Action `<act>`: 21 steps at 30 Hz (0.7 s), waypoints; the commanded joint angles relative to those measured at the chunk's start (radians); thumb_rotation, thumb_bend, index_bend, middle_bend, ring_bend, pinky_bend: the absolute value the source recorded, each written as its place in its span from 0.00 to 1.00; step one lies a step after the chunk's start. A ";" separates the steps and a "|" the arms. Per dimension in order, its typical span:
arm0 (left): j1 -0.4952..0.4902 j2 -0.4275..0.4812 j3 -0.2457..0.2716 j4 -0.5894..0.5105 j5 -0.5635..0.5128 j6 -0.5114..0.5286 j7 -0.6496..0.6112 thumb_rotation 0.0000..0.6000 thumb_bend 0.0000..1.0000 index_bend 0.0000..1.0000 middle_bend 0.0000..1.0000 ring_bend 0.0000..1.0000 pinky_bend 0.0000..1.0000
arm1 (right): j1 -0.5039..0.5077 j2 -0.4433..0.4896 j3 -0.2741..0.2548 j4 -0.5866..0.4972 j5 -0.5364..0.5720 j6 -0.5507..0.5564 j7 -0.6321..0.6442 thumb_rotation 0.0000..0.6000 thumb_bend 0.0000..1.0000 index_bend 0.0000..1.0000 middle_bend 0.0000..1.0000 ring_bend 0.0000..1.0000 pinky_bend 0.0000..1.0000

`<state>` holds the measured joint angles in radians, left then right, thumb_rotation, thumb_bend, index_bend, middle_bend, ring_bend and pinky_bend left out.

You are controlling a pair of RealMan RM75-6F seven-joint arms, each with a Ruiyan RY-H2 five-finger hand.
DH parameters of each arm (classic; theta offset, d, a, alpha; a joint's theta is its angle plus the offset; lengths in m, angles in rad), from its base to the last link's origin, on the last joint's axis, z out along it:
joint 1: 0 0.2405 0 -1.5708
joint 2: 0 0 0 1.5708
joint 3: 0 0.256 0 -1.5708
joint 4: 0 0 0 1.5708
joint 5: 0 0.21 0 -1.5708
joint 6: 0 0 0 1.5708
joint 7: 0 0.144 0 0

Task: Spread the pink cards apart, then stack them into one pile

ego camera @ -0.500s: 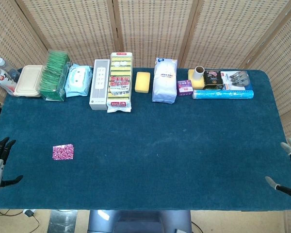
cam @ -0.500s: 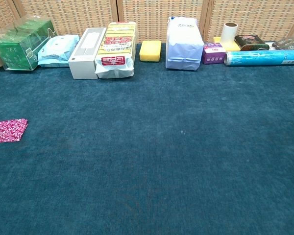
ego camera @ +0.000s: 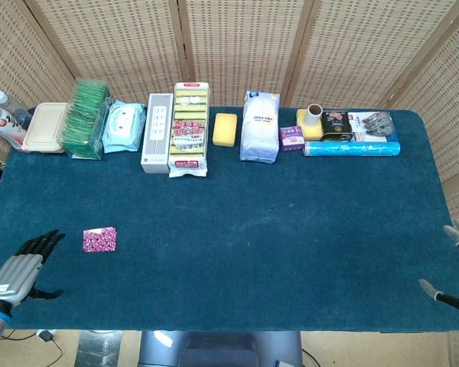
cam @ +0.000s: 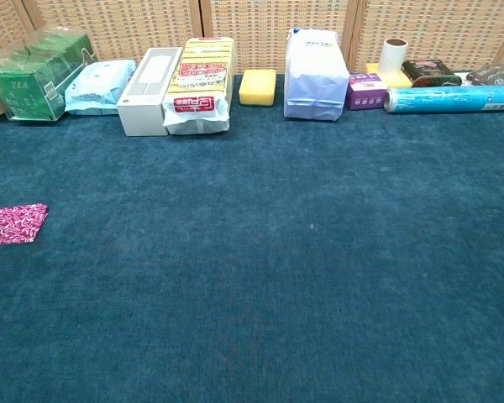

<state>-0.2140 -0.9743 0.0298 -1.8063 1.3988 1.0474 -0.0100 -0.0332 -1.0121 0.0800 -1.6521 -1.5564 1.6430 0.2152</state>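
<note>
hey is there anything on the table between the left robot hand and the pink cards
Nothing. In the head view, only bare blue cloth separates the left robot hand from the pink cards. The chest view shows the cards but not that hand.

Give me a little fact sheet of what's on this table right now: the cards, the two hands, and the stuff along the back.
pink cards: one small pile, flat on the blue cloth, near the left front
left hand: open, fingers spread, over the front left corner, beside the pink cards, not touching them
right hand: open, at the right edge, holding nothing
back row: green tea box, yellow sponge, white bag, blue roll
task state: spreading not started
</note>
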 commanded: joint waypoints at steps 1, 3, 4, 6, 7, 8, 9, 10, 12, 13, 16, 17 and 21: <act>-0.099 0.019 -0.003 -0.015 0.004 -0.142 -0.088 1.00 0.03 0.00 0.00 0.00 0.05 | -0.002 0.003 0.000 0.001 0.000 0.004 0.007 1.00 0.00 0.12 0.07 0.01 0.00; -0.121 0.012 -0.005 -0.010 -0.017 -0.182 -0.100 1.00 0.03 0.00 0.00 0.00 0.07 | -0.003 0.005 0.000 0.001 -0.001 0.005 0.014 1.00 0.00 0.12 0.07 0.01 0.00; -0.130 0.006 -0.005 -0.004 -0.029 -0.199 -0.102 1.00 0.03 0.00 0.00 0.00 0.08 | -0.004 0.006 0.000 0.002 0.000 0.005 0.016 1.00 0.00 0.12 0.07 0.01 0.00; -0.143 -0.009 -0.006 0.009 -0.059 -0.225 -0.096 1.00 0.03 0.00 0.00 0.00 0.10 | -0.003 0.007 0.000 0.003 0.003 0.002 0.021 1.00 0.00 0.12 0.07 0.01 0.00; -0.149 -0.015 -0.006 0.013 -0.076 -0.237 -0.091 1.00 0.03 0.00 0.00 0.00 0.10 | -0.003 0.008 0.000 0.004 0.004 0.000 0.024 1.00 0.00 0.12 0.07 0.01 0.00; -0.152 -0.019 -0.006 0.015 -0.087 -0.243 -0.088 1.00 0.03 0.00 0.00 0.00 0.10 | -0.002 0.008 0.000 0.004 0.005 -0.002 0.026 1.00 0.00 0.12 0.07 0.01 0.00; -0.156 -0.022 -0.006 0.017 -0.099 -0.250 -0.085 1.00 0.03 0.00 0.00 0.00 0.10 | -0.002 0.009 0.000 0.005 0.006 -0.003 0.027 1.00 0.00 0.12 0.07 0.01 0.00; -0.159 -0.024 -0.006 0.019 -0.110 -0.256 -0.080 1.00 0.03 0.00 0.00 0.00 0.10 | -0.001 0.009 0.000 0.005 0.007 -0.005 0.029 1.00 0.00 0.12 0.07 0.01 0.00; -0.170 -0.031 -0.007 0.022 -0.146 -0.272 -0.063 1.00 0.03 0.00 0.00 0.00 0.10 | -0.001 0.010 0.000 0.008 0.008 -0.007 0.033 1.00 0.00 0.12 0.07 0.01 0.00; -0.178 -0.037 -0.009 0.027 -0.169 -0.283 -0.053 1.00 0.03 0.00 0.00 0.00 0.10 | -0.001 0.011 0.001 0.009 0.010 -0.006 0.038 1.00 0.00 0.12 0.07 0.01 0.00; -0.199 -0.053 -0.010 0.035 -0.236 -0.300 -0.008 1.00 0.03 0.00 0.00 0.00 0.10 | -0.002 0.014 0.003 0.010 0.013 -0.005 0.047 1.00 0.00 0.12 0.07 0.01 0.00; -0.205 -0.059 -0.009 0.039 -0.262 -0.305 0.006 1.00 0.03 0.00 0.00 0.00 0.10 | -0.002 0.015 0.003 0.011 0.014 -0.005 0.050 1.00 0.00 0.12 0.07 0.01 0.00; -0.226 -0.083 -0.007 0.060 -0.345 -0.315 0.048 1.00 0.03 0.00 0.00 0.00 0.10 | -0.003 0.015 0.003 0.014 0.014 -0.005 0.058 1.00 0.00 0.12 0.07 0.01 0.00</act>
<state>-0.4233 -1.0401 0.0216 -1.7609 1.0928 0.7444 0.0121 -0.0359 -0.9971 0.0834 -1.6381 -1.5422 1.6382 0.2732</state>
